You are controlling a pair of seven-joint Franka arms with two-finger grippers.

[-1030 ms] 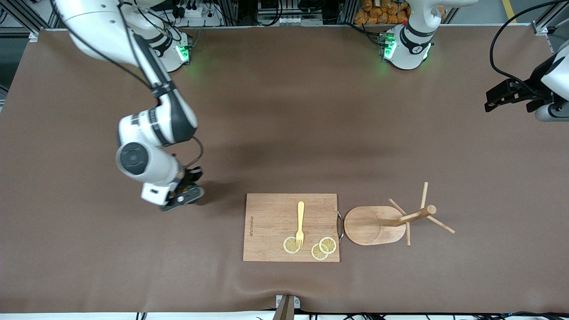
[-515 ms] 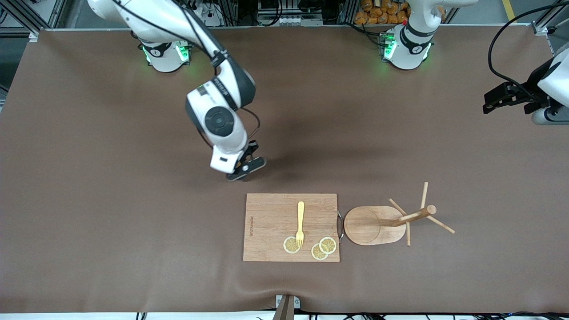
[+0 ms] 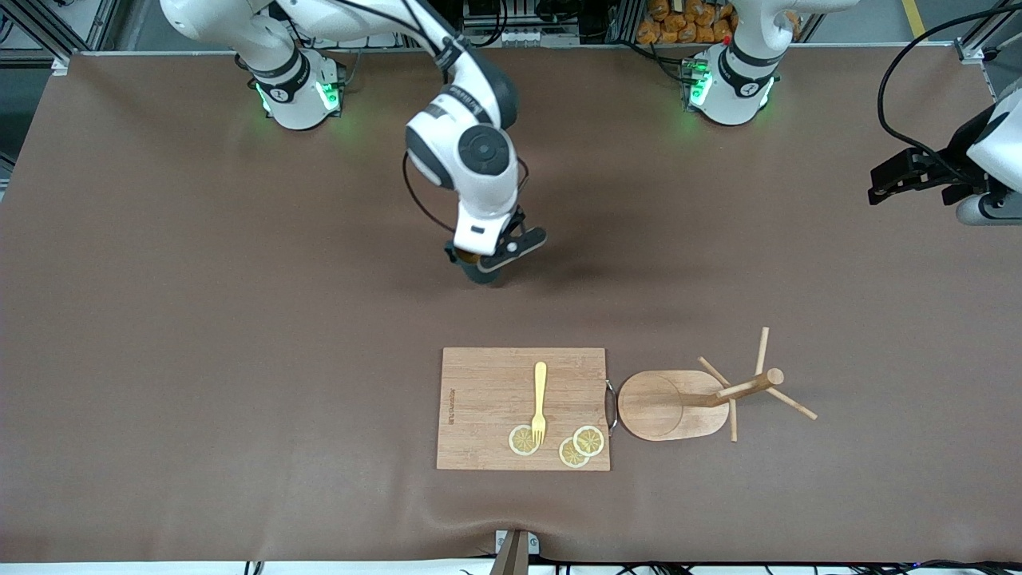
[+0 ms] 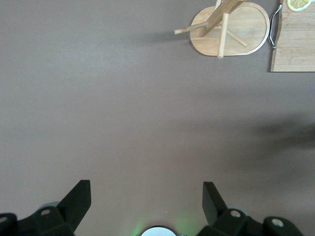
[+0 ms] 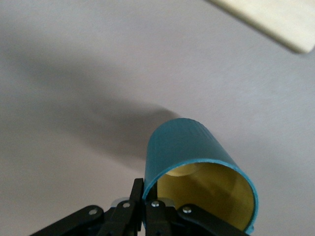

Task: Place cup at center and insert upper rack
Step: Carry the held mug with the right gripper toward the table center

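The right arm's two-finger gripper (image 3: pixel 487 267) hangs over the bare brown table (image 3: pixel 160 319) around its middle, clamped on the rim of the small teal cylindrical cup with a yellowish inside (image 5: pixel 199 169); in the right wrist view one finger sits against the outside of the cup's wall and the cup is clear of the table, with its shadow on the cloth below. In the front view only a dark sliver of the cup shows under the gripper. The light wooden mug tree with an oval base, central post and thin pegs (image 3: pixel 703 395) stands on the table nearer to the front camera, toward the left arm's end, just beside the metal handle of the rectangular wooden cutting board (image 3: pixel 487 407). On that board lie a yellow fork (image 3: pixel 540 403) and three lemon slices (image 3: pixel 575 447), the fork's tines resting on one slice. The left arm waits at its own end of the table, its gripper (image 4: pixel 147 206) held above bare cloth with the fingers spread wide apart.
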